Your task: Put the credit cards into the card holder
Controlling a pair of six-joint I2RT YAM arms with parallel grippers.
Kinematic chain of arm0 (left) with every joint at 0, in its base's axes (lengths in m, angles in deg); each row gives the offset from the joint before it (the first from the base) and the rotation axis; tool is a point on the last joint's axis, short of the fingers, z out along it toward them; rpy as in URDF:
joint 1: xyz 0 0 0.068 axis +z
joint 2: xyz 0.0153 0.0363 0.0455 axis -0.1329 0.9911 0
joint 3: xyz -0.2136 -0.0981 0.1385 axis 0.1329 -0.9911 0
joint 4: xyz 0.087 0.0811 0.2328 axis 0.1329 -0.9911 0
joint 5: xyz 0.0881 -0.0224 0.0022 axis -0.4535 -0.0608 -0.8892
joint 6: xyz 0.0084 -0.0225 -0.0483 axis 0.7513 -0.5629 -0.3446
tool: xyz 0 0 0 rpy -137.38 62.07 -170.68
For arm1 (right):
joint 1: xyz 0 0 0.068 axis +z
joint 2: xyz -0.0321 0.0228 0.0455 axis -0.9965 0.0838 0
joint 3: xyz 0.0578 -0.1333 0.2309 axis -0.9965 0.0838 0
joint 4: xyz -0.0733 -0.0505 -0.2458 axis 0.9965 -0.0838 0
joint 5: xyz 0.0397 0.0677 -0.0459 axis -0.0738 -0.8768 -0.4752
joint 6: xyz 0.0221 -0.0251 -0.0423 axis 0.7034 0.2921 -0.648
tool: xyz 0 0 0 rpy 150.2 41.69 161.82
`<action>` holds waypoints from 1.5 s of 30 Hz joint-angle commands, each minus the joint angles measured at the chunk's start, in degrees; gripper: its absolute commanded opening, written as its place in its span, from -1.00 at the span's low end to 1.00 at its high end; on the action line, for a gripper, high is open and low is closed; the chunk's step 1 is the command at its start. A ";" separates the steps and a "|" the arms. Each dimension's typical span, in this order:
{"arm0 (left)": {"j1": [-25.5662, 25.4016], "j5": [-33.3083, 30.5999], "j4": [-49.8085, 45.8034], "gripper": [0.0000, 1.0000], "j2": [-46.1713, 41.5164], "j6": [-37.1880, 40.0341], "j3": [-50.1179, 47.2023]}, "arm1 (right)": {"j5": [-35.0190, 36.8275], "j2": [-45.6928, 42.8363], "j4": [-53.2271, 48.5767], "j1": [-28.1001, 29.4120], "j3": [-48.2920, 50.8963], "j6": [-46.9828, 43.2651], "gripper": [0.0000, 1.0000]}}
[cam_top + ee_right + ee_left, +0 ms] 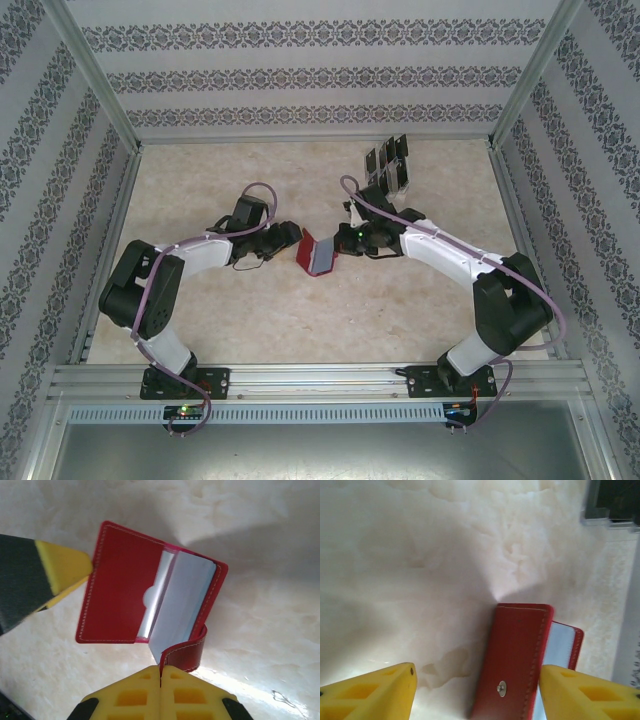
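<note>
Card holder [120, 595] lies open at frame centre, no credit cards [385, 165] loaded by my judgement; my right gripper [161, 670] pinches its flap [187, 652], left gripper [477, 672] gapes astride it.

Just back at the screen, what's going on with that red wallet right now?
The right gripper is shut on the strap of the red card holder, which hangs open with its grey inner panel showing. The left gripper is at the holder's other side, jaws apart around it, one fingertip at its edge. The credit cards stand at the far side of the table; neither gripper holds one.
</note>
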 commanded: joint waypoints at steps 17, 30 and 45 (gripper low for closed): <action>-5.34 -13.92 -20.34 0.09 4.17 15.04 6.55 | -0.03 -1.08 8.04 -5.46 10.56 1.36 -0.80; -7.38 -14.46 -19.64 0.06 1.35 13.76 3.56 | 2.17 0.15 6.38 -6.92 10.85 0.21 -0.26; -8.08 -14.40 -19.99 0.06 0.26 13.90 5.22 | -0.93 -3.16 6.48 2.94 0.78 5.88 -0.19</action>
